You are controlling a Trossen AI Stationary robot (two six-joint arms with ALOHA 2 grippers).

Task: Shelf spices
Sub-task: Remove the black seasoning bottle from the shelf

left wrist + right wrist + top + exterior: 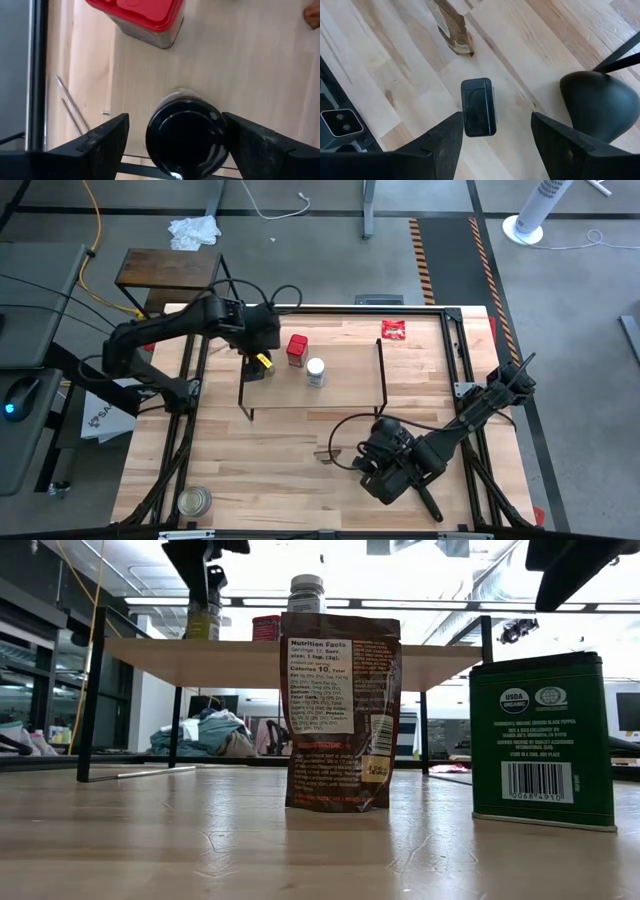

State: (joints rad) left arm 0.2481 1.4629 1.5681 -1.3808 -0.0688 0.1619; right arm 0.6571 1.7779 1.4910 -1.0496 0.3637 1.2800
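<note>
With the left gripper [175,137] spread wide around the dark-lidded jar [186,135] on the shelf [345,385], we see a gap only on the left side. Beside it stand the red tin [296,349] and white-capped jar [315,371]. Right gripper [492,132] hangs open over the small black box [478,106] on the table [270,470].

Brown pouch [341,712] upright before shelf [290,662]; green tin [543,741] beside.

We see a pale plywood shelf [345,385] on black wire legs, standing on a light, streaky wood tabletop [260,470]. On the shelf, a tin [297,348] is red-lidded with silvery sides, beside it a jar [316,371] has a white cap, and another jar [186,131] has a glossy black lid. In front of the shelf stand a brown pouch [341,712] with a white label and a green tin [543,740] with white print. Behind the shelf lies a red packet [394,330].
</note>
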